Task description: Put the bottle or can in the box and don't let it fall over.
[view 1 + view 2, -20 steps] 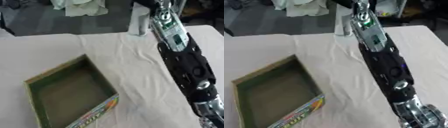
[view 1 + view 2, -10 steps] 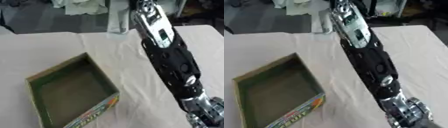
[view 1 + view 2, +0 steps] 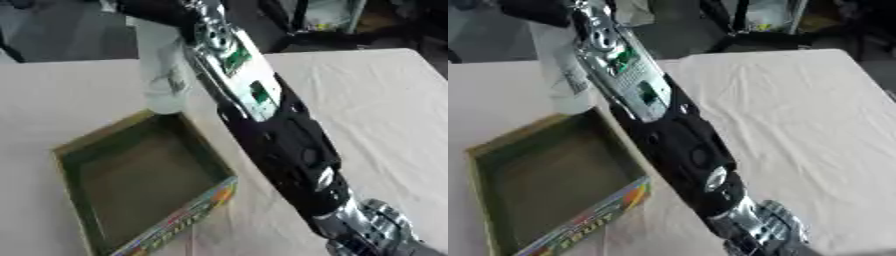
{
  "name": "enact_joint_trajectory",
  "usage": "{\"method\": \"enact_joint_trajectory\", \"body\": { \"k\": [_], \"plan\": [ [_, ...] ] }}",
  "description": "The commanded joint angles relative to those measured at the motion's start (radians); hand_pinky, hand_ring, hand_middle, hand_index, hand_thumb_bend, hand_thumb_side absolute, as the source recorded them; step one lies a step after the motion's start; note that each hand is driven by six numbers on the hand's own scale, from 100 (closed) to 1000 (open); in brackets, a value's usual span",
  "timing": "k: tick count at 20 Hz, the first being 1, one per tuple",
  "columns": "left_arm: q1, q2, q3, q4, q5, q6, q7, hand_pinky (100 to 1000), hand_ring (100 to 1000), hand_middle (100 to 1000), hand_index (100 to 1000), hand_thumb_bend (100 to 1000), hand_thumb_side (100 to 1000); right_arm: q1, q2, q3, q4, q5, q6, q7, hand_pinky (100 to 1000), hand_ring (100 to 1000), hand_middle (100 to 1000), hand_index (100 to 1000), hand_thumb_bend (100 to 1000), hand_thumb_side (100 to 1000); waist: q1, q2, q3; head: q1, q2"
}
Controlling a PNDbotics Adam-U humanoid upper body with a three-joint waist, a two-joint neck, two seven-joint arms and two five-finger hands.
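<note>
A clear plastic bottle (image 3: pixel 162 75) hangs upright just above the far corner of the box, its base level with the rim. My right hand (image 3: pixel 150 9) is shut on its upper part at the top edge of the view, and the top of the bottle is hidden by the hand. The black and silver right forearm (image 3: pixel 271 135) runs from the lower right up to the hand, passing just to the right of the box. The open cardboard box (image 3: pixel 188 220) has a green inside and a colourful printed front wall, and lies at the lower left with nothing in it. My left hand shows in no view.
A wrinkled white cloth (image 3: pixel 376 105) covers the table. Beyond the far table edge lies dark floor with a black frame (image 3: pixel 745 30) at the upper right. Open cloth stretches to the right of the arm.
My right arm has swung left and nearer, carrying the bottle from the far middle of the table to the box's far corner. The box has not moved.
</note>
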Motion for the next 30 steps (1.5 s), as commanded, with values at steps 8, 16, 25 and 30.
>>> {"method": "enact_joint_trajectory", "body": {
  "k": [8,16,25,30],
  "plan": [
    [-0.003,0.031,0.006,-0.016,0.000,-0.003,0.003,797,771,699,747,572,758,0.033,0.051,0.051,0.012,0.068,-0.044,-0.001,100,148,217,289,317,100,0.001,-0.011,0.009,-0.002,-0.006],
    [-0.009,0.024,0.007,-0.017,0.001,-0.003,0.005,796,770,697,747,575,757,0.058,0.069,0.077,0.092,0.069,-0.167,-0.011,100,197,266,320,309,100,0.004,0.006,0.016,-0.011,-0.021],
    [-0.008,0.023,0.010,-0.016,0.001,-0.004,0.009,796,769,696,746,577,755,0.087,0.064,0.091,0.197,0.084,-0.227,0.014,100,350,432,433,357,100,0.007,0.016,0.009,-0.006,-0.022],
    [-0.009,0.022,0.010,-0.017,0.001,-0.004,0.010,796,769,696,746,578,755,0.102,0.064,0.099,0.270,0.101,-0.250,0.032,157,384,462,457,418,100,0.008,0.018,0.004,-0.004,-0.026]
  ]
}}
